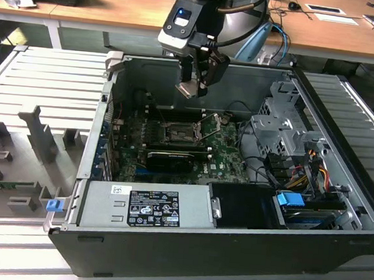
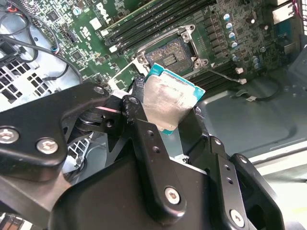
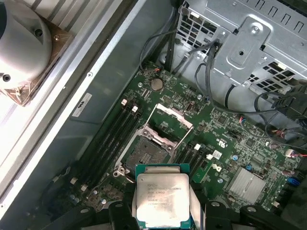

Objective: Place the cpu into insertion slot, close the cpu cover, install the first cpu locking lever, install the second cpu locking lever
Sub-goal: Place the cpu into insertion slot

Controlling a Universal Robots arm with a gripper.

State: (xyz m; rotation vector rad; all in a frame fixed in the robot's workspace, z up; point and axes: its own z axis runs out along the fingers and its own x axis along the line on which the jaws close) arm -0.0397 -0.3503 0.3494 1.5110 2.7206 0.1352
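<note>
One cpu [image 2: 170, 103] is what I am carrying. My tool [image 1: 193, 86] is clamped on it, with the black fingers [image 2: 144, 132] pressing on two opposite edges. Its pale metal face is turned outward, and its teal-green rim is showing round that face.

In the exterior view I am hanging over the computer case [image 1: 229, 263], which is lying open side up on the ribbed grey table [image 1: 42, 83]. The chip is sitting tilted in the air above the rear part of the green motherboard [image 1: 228, 157], touching nothing but my fingers.

The insertion slot [image 3: 146, 152] is lying below, its dark centre bare, apart from the cpu. In the first wrist view the chip is showing just beside one corner of the slot rather than squarely over it. The cpu cover [image 3: 169, 123] is standing swung up at the slot's far edge, leaving the socket uncovered.

Rows of black memory slots [image 3: 117, 127] are running along one side of the socket. In the exterior view a long black card [image 1: 169, 158] is lying across the board between the slot and the silver power supply [image 1: 149, 205]. A grey drive cage [image 1: 285, 125] is filling the case toward the exterior view's right, with cables trailing beside it.
</note>
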